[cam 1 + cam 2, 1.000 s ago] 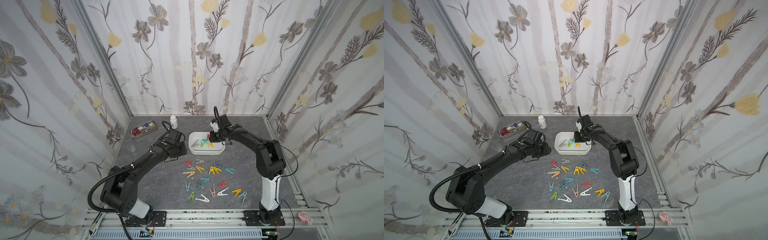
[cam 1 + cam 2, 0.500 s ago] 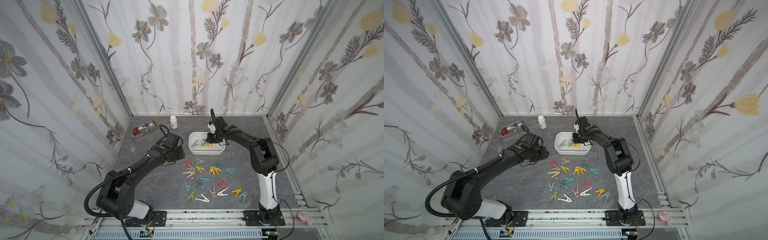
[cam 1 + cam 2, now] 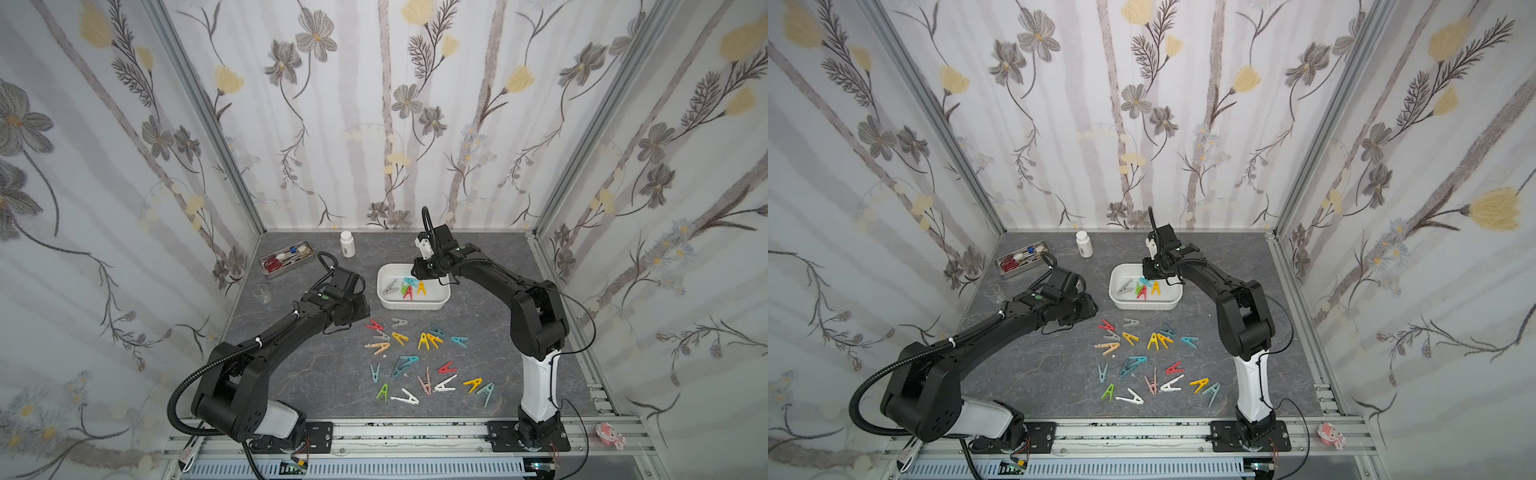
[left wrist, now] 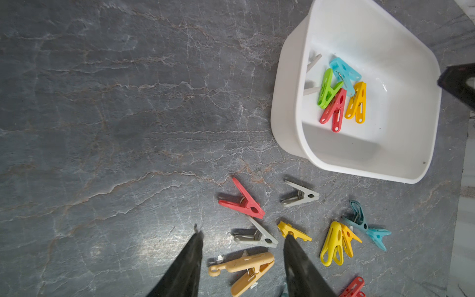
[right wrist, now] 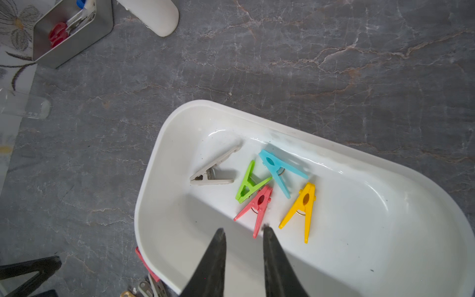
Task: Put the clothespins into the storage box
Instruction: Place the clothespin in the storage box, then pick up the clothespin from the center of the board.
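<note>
The right tool hangs slightly open and empty over the white box — five clothespins lie inside: grey, green, blue, red, yellow. The left tool, half open, holds nothing above the loose clothespins scattered on the table just beside the box.

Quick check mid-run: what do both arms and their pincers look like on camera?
Both arms are black with a white lower link: left arm, right arm. A ribbed black hose loops off the left one's base. Each pincer has two black, tapered, pointed fingers: left pincer, right pincer.
</note>
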Controlling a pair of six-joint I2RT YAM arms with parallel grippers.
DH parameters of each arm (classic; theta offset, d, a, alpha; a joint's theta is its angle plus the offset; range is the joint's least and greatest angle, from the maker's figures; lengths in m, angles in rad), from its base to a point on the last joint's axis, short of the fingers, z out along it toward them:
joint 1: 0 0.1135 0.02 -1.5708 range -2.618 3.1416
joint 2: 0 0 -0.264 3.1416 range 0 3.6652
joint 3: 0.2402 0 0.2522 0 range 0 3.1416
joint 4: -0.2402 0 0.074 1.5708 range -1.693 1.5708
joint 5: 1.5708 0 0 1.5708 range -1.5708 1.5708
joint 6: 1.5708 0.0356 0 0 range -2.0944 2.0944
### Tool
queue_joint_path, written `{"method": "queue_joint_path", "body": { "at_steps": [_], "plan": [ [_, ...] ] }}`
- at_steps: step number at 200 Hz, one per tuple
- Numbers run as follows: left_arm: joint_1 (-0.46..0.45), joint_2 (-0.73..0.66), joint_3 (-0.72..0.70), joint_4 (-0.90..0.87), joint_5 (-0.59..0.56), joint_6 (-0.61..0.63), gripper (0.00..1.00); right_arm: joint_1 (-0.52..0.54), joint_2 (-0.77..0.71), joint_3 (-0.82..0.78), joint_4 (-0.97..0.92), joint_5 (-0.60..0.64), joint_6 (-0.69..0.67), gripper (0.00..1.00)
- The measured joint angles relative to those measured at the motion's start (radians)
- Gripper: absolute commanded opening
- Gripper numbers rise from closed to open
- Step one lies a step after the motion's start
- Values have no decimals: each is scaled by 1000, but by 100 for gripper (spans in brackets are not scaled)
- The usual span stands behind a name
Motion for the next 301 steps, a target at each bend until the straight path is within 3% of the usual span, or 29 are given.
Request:
{"method": "queue_joint_path", "body": {
  "at_steps": [54,97,221,301],
  "plan": [
    [-4,6,-27,0,24,27,46,38,-61,-17,1,12,-4,27],
    [-21,64,-35,0,30,50,43,56,-149,-134,29,12,-2,27],
    [-14,245,15,68,80,-124,44,58,-214,-279,104,14,-7,27],
    [9,296,26,79,106,-188,34,23,-235,-343,142,-27,-18,27]
  ]
}}
